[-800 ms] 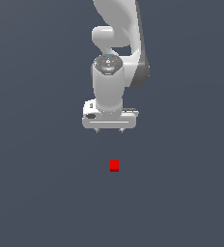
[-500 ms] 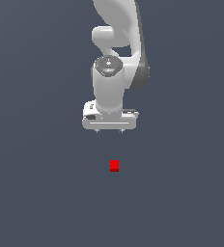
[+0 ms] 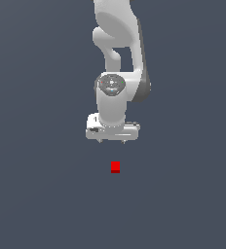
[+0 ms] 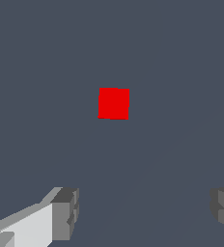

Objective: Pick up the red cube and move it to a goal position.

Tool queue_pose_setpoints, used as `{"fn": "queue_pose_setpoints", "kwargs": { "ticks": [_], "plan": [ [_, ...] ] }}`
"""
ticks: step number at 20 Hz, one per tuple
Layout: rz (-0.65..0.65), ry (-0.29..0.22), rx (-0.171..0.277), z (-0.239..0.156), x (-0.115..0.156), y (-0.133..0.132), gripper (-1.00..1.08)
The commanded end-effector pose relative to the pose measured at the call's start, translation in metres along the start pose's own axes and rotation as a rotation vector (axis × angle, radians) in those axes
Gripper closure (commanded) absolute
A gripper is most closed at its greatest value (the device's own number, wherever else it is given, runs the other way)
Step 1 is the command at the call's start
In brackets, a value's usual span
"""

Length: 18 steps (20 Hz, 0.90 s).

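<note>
Gripper (image 3: 112,141) empty with jaws spread wide, red cube (image 3: 115,167) apart from it, flat, faces near square-on, no long axis

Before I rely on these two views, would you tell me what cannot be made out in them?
- Goal position: no marker shows in either view.
- Gripper fingers: in the exterior view only tiny tips show under the white hand; in the wrist view all but the fingertips is cut off by the picture's edges.
- Arm: its upper part runs off the exterior view's top edge.
- Red cube: too small for surface detail; the height between it and the gripper cannot be judged.
</note>
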<state>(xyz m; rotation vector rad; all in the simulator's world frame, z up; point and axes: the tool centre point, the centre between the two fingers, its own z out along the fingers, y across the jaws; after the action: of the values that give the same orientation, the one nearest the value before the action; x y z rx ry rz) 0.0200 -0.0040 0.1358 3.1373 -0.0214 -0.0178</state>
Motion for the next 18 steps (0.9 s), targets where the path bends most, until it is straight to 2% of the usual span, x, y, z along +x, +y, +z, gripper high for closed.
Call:
{"fn": "queue_pose_setpoints", "kwargs": {
  "ticks": [1,10,18],
  "plan": [
    [0.006,0.001,0.001,0.016,0.008,-0.003,-0.92],
    [0.031,0.007,0.003,0.077,0.046,-0.012,-0.92],
    [0.044,0.01,0.004,0.108,0.067,-0.017,-0.92]
  ]
}}
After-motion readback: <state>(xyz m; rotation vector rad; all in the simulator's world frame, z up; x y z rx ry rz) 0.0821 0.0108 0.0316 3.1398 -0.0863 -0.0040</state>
